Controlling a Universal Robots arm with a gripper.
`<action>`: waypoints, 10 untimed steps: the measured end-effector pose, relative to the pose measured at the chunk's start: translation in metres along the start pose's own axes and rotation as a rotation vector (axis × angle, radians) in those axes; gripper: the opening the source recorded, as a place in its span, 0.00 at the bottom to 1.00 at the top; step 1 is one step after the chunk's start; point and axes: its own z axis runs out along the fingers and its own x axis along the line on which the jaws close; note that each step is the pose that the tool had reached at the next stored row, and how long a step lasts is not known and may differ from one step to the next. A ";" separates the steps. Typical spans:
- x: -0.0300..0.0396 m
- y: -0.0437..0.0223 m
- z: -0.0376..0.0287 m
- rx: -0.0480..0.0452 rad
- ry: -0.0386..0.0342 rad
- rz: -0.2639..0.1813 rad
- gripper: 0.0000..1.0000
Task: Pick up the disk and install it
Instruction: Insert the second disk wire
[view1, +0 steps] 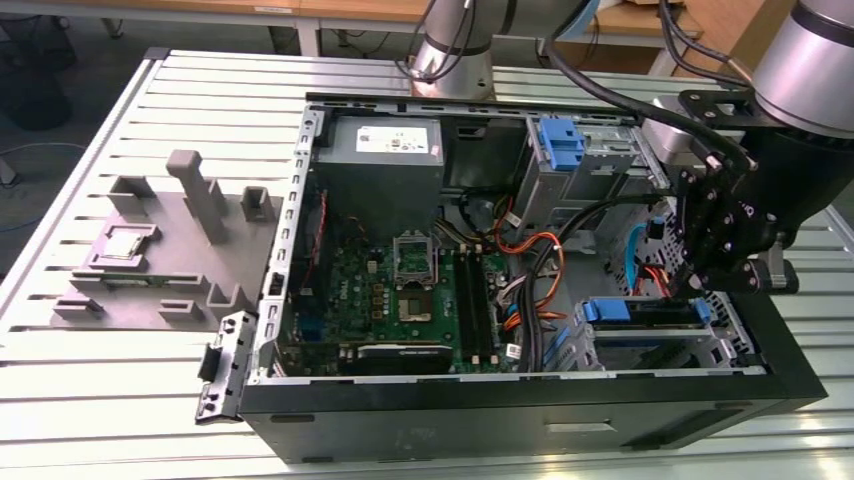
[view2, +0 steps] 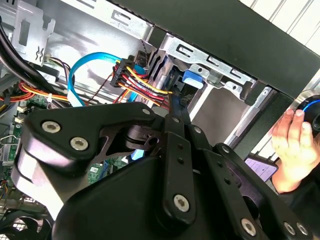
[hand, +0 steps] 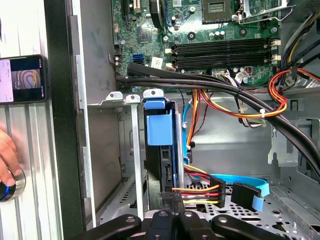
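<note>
The disk (hand: 159, 165) stands edge-on in the lower drive bay of the open computer case (view1: 534, 400), its blue bracket tab (hand: 160, 125) sticking out of the bay's mouth. In the exterior view that blue tab (view1: 607, 310) sits at the case's right front corner. My gripper (hand: 175, 202) reaches down into the case on the exterior view's right, fingers drawn together. Its tips lie at the disk's cable end, beside the black power connector (hand: 217, 192) with red and yellow wires. In the second wrist view the gripper (view2: 172, 107) ends at that same bundle. Whether the tips touch the disk I cannot tell.
Thick black cables (hand: 210, 82) and orange wires (hand: 280, 95) cross above the bay; a blue data cable (hand: 250, 187) lies beside it. A second blue bracket (view1: 563, 145) sits in the upper bay. A person's hand (view2: 292, 145) and a phone (hand: 22, 79) are outside the case wall. A grey fixture (view1: 174, 250) stands on the table.
</note>
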 end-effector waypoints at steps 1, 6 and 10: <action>0.0000 0.0000 0.0000 0.0000 0.0000 0.000 0.10; 0.0000 0.0000 0.0000 -0.0001 0.0000 0.000 0.10; 0.0001 0.0017 -0.0001 -0.0001 0.0000 0.000 0.10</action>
